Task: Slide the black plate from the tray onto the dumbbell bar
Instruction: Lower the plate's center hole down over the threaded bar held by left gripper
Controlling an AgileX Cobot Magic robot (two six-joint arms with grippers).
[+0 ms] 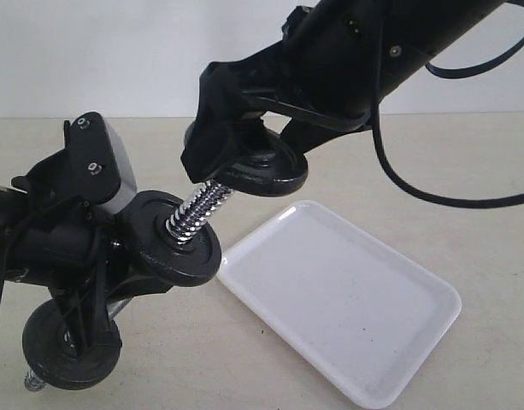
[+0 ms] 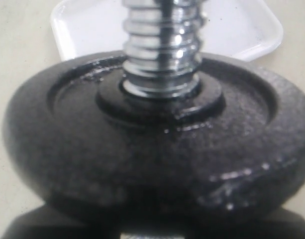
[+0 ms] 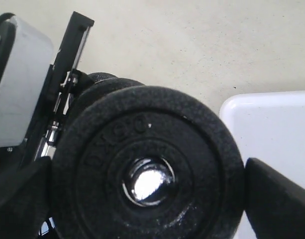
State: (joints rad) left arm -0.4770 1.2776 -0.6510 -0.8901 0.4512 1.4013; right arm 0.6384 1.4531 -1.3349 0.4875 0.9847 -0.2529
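Beige counter (image 1: 492, 273), bare but for a white tray (image 1: 347, 299) lying empty at right-centre.

Left tool (image 1: 99, 282): clamped on the dumbbell bar (image 1: 200, 209) between its two fitted discs (image 1: 180, 256), bar tilted, chrome threaded end pointing up. The grip itself is mostly hidden.

Right tool (image 3: 147, 184): closed on the black plate (image 1: 274, 166), one finger (image 3: 276, 199) at each side of the rim.

Plate off the tray, in the air, at the tip of the thread. In the wrist view, chrome shows in the centre hole. Plate well apart from the upper disc.
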